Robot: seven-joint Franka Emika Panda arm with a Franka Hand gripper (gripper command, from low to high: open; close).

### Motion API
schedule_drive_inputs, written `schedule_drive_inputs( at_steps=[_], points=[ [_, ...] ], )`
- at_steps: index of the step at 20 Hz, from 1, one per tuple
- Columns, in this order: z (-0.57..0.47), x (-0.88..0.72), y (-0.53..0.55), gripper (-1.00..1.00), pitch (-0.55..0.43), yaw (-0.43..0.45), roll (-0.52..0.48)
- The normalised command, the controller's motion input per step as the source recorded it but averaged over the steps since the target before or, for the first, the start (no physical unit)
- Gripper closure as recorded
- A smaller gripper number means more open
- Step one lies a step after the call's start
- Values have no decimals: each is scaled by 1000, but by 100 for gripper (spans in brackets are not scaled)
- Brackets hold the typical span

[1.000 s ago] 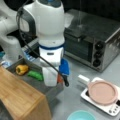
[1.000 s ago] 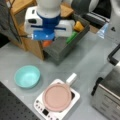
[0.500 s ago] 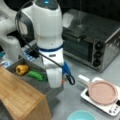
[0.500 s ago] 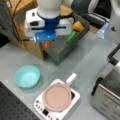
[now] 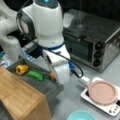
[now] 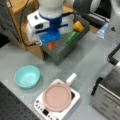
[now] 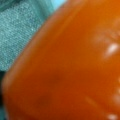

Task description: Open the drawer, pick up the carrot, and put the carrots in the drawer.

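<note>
The drawer stands pulled out from the bamboo-topped cabinet in both front views. My gripper hangs low over its near end. Its fingers are hidden behind the white and blue hand. The carrot shows as a small orange stub just under the hand, close to the drawer floor. In the wrist view the carrot fills nearly the whole picture, with grey drawer floor behind it.
A yellow-orange pepper and a green vegetable lie in the drawer. A steel toaster oven, a pink pan on a white hot plate and a teal bowl stand nearby.
The hand has turned a little over the open drawer, still holding the carrot. Nothing else has moved.
</note>
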Motion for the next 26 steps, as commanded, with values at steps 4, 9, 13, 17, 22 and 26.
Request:
schedule_drive_inputs(
  at_steps=[4,9,13,17,22,26],
  points=[
    [-182,-164,-24,100,-184,194,151],
    [-186,-66,-104,100,-209,185,121],
    [-112,-74,-131,100,-181,203,119],
    [-69,-97,-126,100,-138,187,165],
    [-76,-94,-84,100,-120,133,204],
    [-94,-113,-79,100,-128,104,180]
  ],
)
